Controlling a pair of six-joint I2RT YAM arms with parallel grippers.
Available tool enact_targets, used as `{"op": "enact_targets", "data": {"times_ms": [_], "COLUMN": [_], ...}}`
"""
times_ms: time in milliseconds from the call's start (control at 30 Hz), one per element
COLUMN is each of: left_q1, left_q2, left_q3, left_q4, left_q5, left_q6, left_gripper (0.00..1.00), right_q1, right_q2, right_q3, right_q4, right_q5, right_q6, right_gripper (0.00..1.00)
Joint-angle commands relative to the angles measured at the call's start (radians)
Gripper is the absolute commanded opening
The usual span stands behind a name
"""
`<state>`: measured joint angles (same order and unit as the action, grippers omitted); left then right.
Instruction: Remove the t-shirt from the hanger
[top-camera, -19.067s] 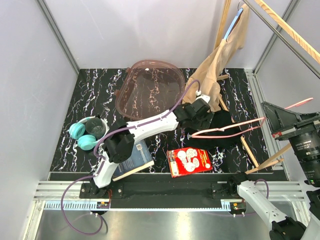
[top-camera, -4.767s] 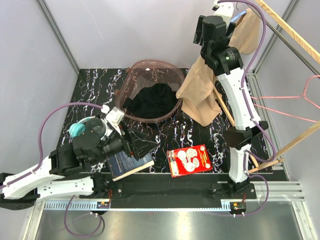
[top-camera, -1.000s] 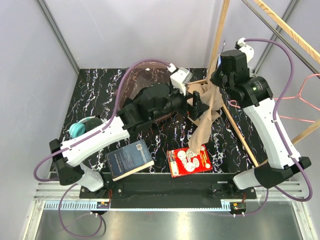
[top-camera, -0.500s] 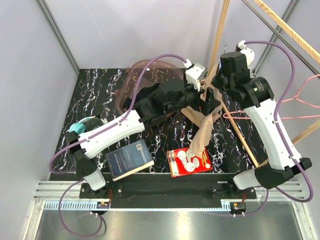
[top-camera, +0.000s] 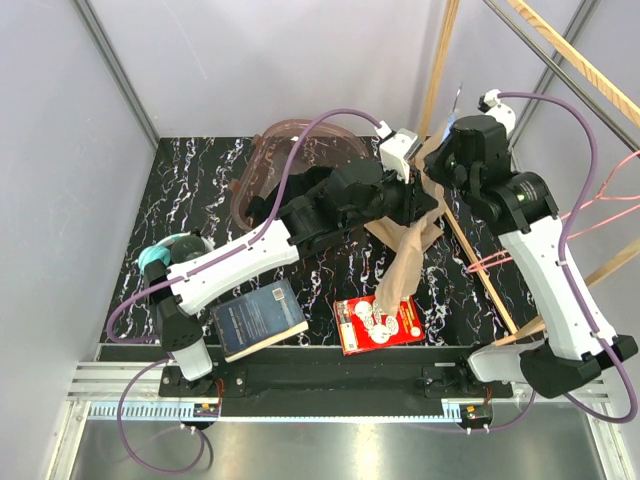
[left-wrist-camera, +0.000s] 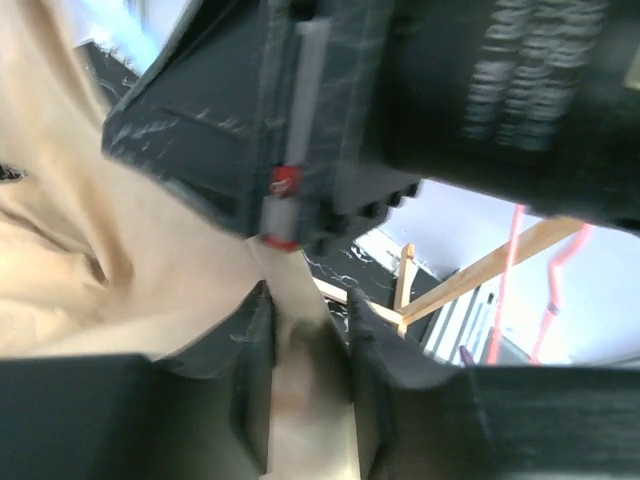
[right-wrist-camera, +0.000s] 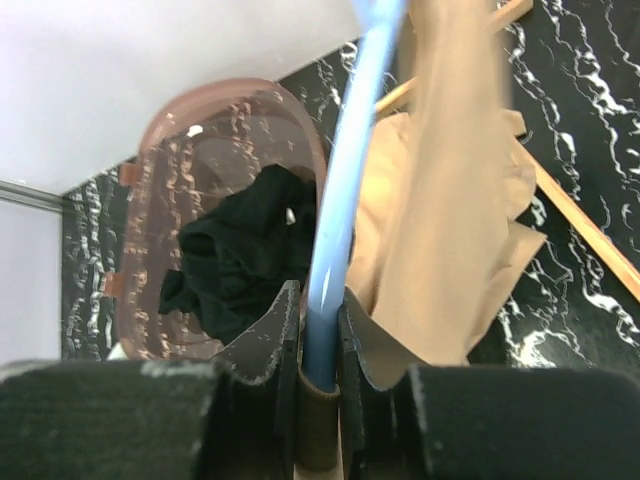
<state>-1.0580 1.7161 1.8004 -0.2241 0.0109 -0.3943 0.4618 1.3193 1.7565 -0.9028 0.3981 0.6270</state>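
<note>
Left gripper (left-wrist-camera: 305, 335): the two fingers are clamped on a fold of the tan shirt (left-wrist-camera: 120, 260), with cloth filling the gap between them; the grip sits high on the garment, close under the other arm's wrist, probably so that a pull acts on the part that wraps the hanger rather than on loose cloth lower down. Right gripper (right-wrist-camera: 318, 315): the fingers are closed on the blue hanger (right-wrist-camera: 345, 180), which runs up and away from them between the pads; holding the hanger in the air gives the left arm a fixed thing to pull against. The shirt is not yet free: in the right wrist view it drapes just beside the hanger, and in the overhead view it hangs from the point where the two grippers meet, down toward the red packet (top-camera: 378, 322); whether its hem touches the packet cannot be told. The two arms converge over the right half of the table (top-camera: 200, 190), the left one stretched diagonally across it. Behind and left of the grippers stands the pink bin (right-wrist-camera: 150, 170), holding a black garment (right-wrist-camera: 240, 250), a likely place for the shirt once off. Unused items: a book (top-camera: 258, 318) at the near edge beside the packet, teal headphones (top-camera: 160, 260) at the left, the wooden rack (top-camera: 470, 235) and pink hangers (top-camera: 600, 195) at the right. Judged stage: separation under way, hanger and shirt each gripped.
</note>
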Motion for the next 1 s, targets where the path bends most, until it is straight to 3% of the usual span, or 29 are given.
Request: {"op": "enact_targets", "data": {"times_ms": [0,100,233,267,367,400,500,600,733,967], "left_q1": [0.043,0.044,0.055,0.058,0.079,0.093,0.116,0.151,0.188,0.240], "left_q2": [-0.018,-0.035,-0.058,-0.070,-0.093,-0.101,-0.140,-0.179,-0.211,-0.273], "left_q3": [0.034,0.030,0.022,0.016,0.001,-0.004,-0.041,-0.093,-0.144,-0.191], "left_q4": [0.005,-0.004,-0.017,-0.020,-0.030,-0.035,-0.046,-0.046,-0.043,-0.032], "left_q5": [-0.074,-0.078,-0.080,-0.080,-0.048,-0.040,-0.031,0.009,0.090,0.161], "left_q6": [-0.015,-0.017,-0.008,-0.005,-0.002,-0.003,-0.001,-0.021,-0.025,-0.011], "left_gripper": [0.12,0.00,0.00,0.00,0.00,0.00,0.00,0.00,0.00,0.00], "right_q1": [0.011,0.011,0.012,0.011,0.011,0.011,0.011,0.009,0.009,-0.003], "right_q2": [-0.115,-0.134,-0.152,-0.157,-0.170,-0.172,-0.177,-0.184,-0.178,-0.089], "right_q3": [-0.014,-0.028,-0.046,-0.058,-0.086,-0.088,-0.097,-0.106,-0.123,-0.074], "right_q4": [0.071,0.090,0.123,0.140,0.177,0.183,0.209,0.232,0.271,0.272], "right_q5": [-0.111,-0.114,-0.145,-0.148,-0.151,-0.163,-0.209,-0.226,-0.266,-0.286], "right_q6": [-0.064,-0.072,-0.108,-0.130,-0.185,-0.202,-0.268,-0.315,-0.415,-0.538], "right_gripper": [0.00,0.00,0.08,0.21,0.41,0.52,0.68,0.77,0.80,0.75]}}
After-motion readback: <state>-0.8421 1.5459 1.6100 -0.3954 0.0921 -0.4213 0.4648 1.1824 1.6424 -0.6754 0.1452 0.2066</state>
